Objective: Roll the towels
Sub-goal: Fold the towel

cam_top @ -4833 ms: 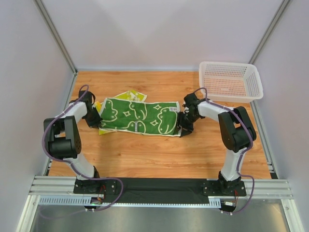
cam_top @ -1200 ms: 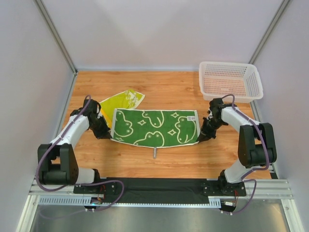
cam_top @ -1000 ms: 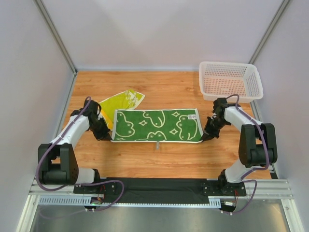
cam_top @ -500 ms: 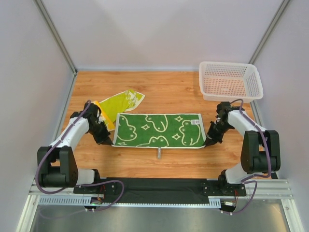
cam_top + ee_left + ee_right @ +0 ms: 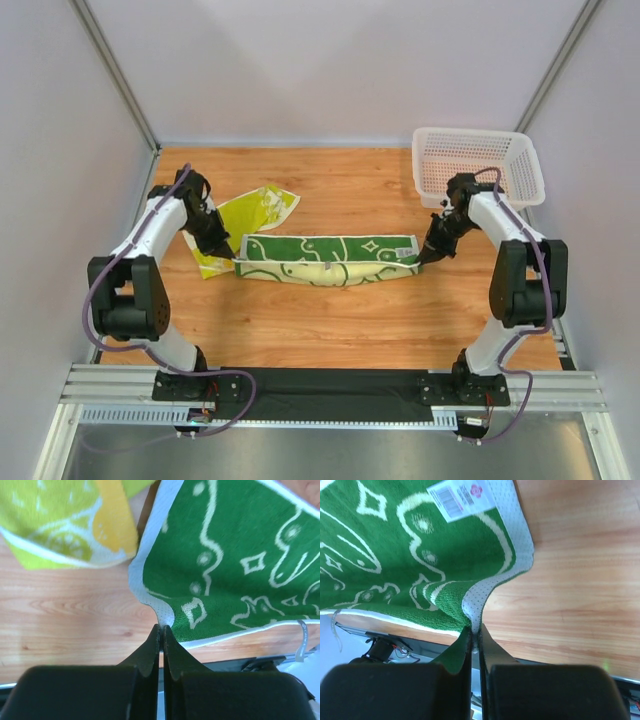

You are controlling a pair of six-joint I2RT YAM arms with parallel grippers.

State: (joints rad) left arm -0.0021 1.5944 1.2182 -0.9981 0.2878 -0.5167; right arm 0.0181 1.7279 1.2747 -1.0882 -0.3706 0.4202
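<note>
A green towel [image 5: 325,258] with cream animal outlines hangs stretched between both grippers, folded lengthwise above the table. My left gripper [image 5: 232,256] is shut on its left corner; the wrist view shows the white dotted edge pinched at the fingertips [image 5: 161,628] with the green towel [image 5: 235,555] spreading beyond. My right gripper [image 5: 423,258] is shut on the right corner, the cloth edge clamped at its tips [image 5: 474,629] below the barcode label [image 5: 462,497]. A second, lime-yellow towel [image 5: 245,215] lies crumpled behind the left end, also seen as the yellow towel [image 5: 60,520].
A white perforated basket [image 5: 478,168] stands at the back right corner, close behind my right arm. Grey walls and metal posts enclose the wooden table [image 5: 330,320]. A black strip and rail run along the near edge.
Both grippers have moved away from the near edge, carrying the near edge of the green towel over itself; the flat spread cloth now shows as a narrow folded band.
</note>
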